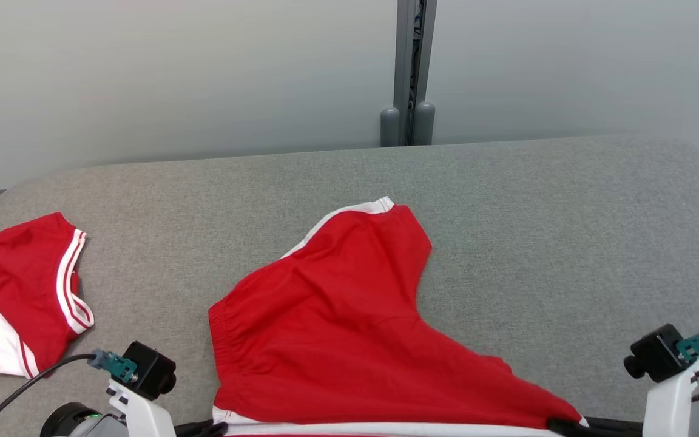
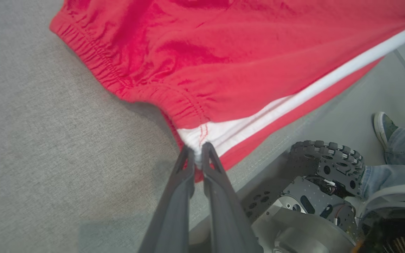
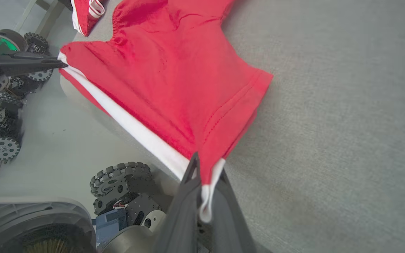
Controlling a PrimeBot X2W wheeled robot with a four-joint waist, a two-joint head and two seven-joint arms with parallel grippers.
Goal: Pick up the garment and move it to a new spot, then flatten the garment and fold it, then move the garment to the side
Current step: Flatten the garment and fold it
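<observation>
**Shorts pinched at both near corners, moving step in hand**

Nearest the robot: left gripper [image 2: 197, 149] is clamped tight on the waistband corner, right where the white stripe [image 2: 294, 102] starts. Right gripper [image 3: 205, 164] is clamped on the leg-hem corner at the other end of that stripe, w/ a bit of white hem poking out between its fingers. The stripe runs taut and straight between the two, along the near edge of the table [image 1: 537, 243]. Below that edge, a wheel [image 2: 329, 158] of the robot's base, and a person's shoe [image 2: 383, 126] on the floor beside it.

Further out: the rest of the shorts [image 1: 337, 303] lies on the table, about mid-width. The waistband [image 2: 93, 59] is gathered at the left. The cloth isn't flat, w/ creases fanning toward the right corner. The far leg [image 1: 374, 230] points away from the robot, its hem partly turned over.

Judgement: shorts still being moved, not yet flattening, fold not begun.

Next move prob. needs both corners kept level and the stretch held while the near edge goes away from the robot, over the rest of the shorts, so the creases pull out; then deal w/ the far leg.

Far left: second garment [image 1: 16, 285], red and white, well apart. Behind the table: grey post [image 1: 413, 73].
</observation>
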